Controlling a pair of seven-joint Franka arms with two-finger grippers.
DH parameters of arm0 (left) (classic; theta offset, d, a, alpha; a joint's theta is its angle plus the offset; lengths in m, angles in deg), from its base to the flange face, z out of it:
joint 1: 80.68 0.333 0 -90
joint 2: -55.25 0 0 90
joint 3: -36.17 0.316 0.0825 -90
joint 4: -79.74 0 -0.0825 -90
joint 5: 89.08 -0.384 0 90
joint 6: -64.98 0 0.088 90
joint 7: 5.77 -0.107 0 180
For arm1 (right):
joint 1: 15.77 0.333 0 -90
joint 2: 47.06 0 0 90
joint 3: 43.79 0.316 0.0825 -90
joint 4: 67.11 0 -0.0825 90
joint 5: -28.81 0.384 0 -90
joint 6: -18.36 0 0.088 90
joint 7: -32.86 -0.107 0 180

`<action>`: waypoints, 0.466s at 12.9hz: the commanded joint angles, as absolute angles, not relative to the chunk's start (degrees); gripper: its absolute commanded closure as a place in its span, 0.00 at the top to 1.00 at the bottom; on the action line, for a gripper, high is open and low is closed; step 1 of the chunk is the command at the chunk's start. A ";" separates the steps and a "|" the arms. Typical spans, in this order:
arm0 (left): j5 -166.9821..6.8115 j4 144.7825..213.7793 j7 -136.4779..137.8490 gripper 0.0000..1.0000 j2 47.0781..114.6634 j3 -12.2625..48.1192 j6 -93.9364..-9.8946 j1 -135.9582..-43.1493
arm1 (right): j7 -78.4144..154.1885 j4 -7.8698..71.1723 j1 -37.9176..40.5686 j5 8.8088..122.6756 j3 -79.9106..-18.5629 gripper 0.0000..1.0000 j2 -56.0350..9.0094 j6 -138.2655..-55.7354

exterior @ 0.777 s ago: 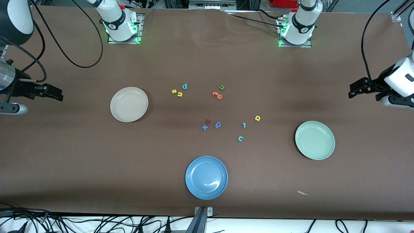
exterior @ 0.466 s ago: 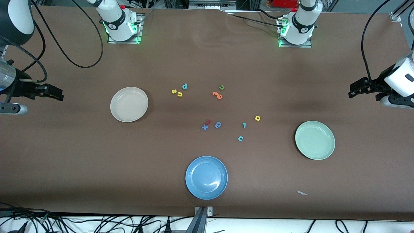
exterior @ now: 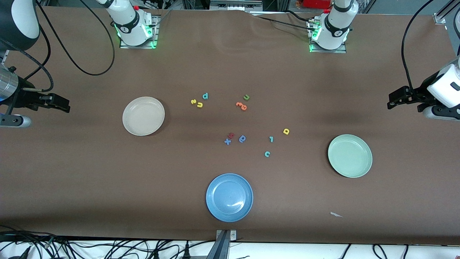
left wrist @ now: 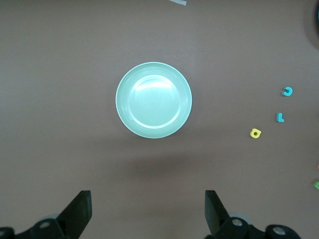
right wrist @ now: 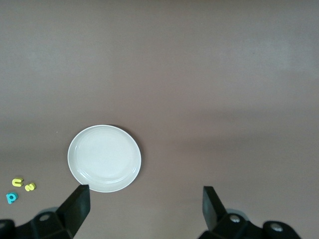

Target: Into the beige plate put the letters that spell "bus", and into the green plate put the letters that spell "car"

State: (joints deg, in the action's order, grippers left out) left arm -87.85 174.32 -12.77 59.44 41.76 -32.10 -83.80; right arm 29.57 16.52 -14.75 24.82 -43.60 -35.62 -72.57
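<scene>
brown table (exterior: 107, 172): we see letters loose, beige plate (exterior: 143, 116) and green plate (exterior: 349, 155) bare | left gripper (exterior: 393, 100) spread, waiting | right gripper (exterior: 64, 104) spread, waiting

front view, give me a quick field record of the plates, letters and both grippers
beige plate: round cream-beige shallow plate, empty, toward the right arm's end
green plate: round pale mint-green shallow plate, empty, toward the left arm's end
blue plate: round blue shallow plate, empty, nearest the front camera
bus letters: teal b, yellow u, yellow s, clustered on the table
car letters: teal c, teal r, yellow a, on the table
left gripper: open, empty, waiting
right gripper: open, empty, waiting
</scene>
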 commanded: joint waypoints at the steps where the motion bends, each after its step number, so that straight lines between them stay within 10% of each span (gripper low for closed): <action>1: -89.78 173.70 -13.59 1.00 59.12 41.53 -31.08 -83.58 | 30.40 15.33 -14.81 24.85 -43.70 1.00 -35.55 -71.56; 6: -89.78 173.70 -13.59 1.00 59.12 41.53 -31.08 -83.58 | 30.13 15.33 -14.81 28.10 -43.52 1.00 -35.73 -70.94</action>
